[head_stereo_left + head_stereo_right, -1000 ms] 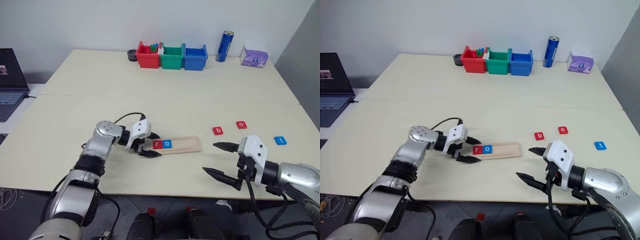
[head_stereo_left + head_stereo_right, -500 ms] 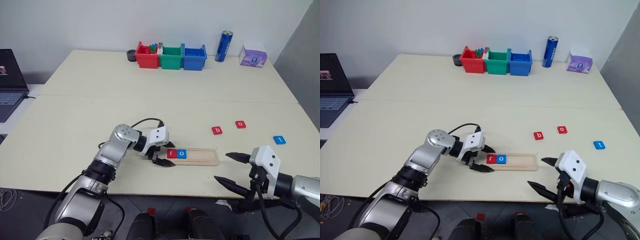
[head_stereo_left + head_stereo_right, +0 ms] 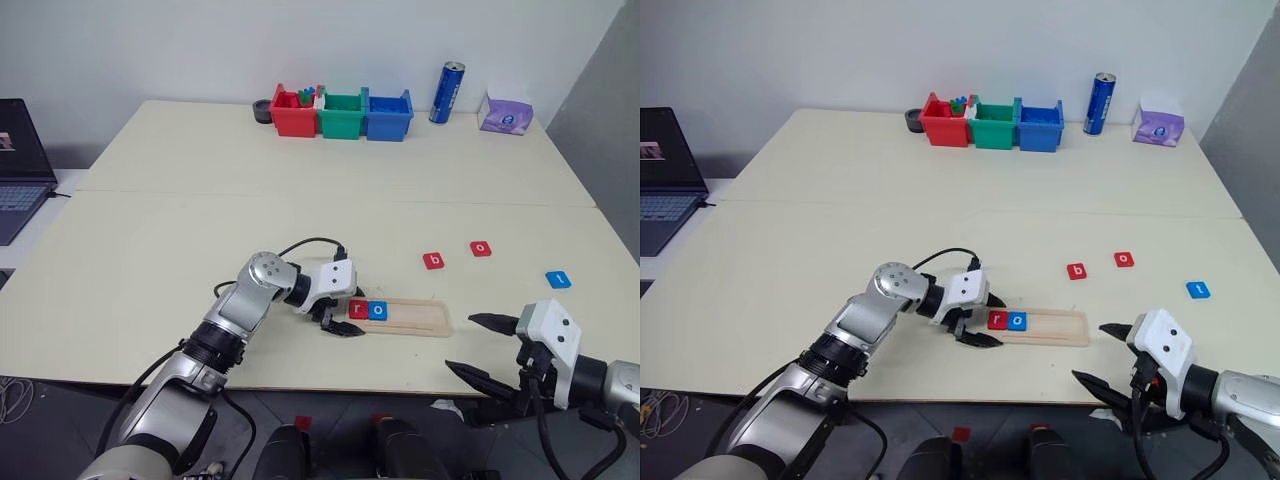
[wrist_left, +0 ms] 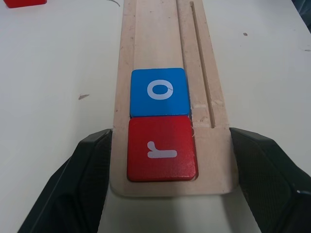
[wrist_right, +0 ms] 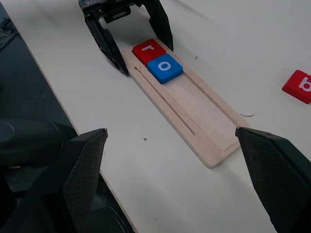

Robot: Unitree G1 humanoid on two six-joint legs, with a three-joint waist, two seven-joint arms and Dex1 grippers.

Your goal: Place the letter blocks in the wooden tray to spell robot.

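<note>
Gripping tray (image 3: 415, 319) end with left pincer (image 3: 340, 318), seemingly steadying it; r (image 3: 358, 309), blue o (image 3: 378, 310) seated inside. Beyond tray: b (image 3: 433, 261), red o (image 3: 481, 248), t (image 3: 560, 280). Near tray's far end, right pincer (image 3: 460, 343) apart, empty.

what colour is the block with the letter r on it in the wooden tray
Red, with a white letter. The r block shows best in the left wrist view, beside the blue o block.

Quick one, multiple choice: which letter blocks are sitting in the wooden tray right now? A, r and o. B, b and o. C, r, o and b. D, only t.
A: the wooden tray holds the red r block and the blue o block side by side at its left end.
</note>
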